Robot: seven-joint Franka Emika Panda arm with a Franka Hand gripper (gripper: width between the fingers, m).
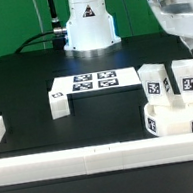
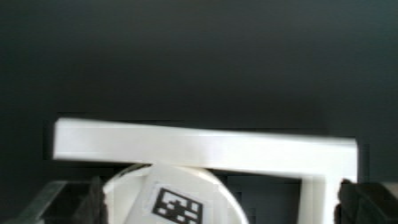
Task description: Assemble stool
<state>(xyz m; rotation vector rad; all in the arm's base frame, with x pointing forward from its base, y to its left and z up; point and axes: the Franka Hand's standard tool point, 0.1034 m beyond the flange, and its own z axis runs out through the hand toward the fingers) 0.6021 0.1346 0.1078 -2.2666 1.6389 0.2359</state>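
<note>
On the black desk (image 1: 22, 86), two leg blocks (image 1: 153, 83) are propped upright by sockets in the seat (image 1: 175, 123), the pincer (image 2: 217, 198) held spread and empty above.

Tagged round seat (image 2: 146, 196) just beside white rail (image 2: 196, 145), blk table (image 2: 196, 60).

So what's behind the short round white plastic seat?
Two upright white rectangular leg blocks with square tags, side by side. They do touch the seat.
</note>
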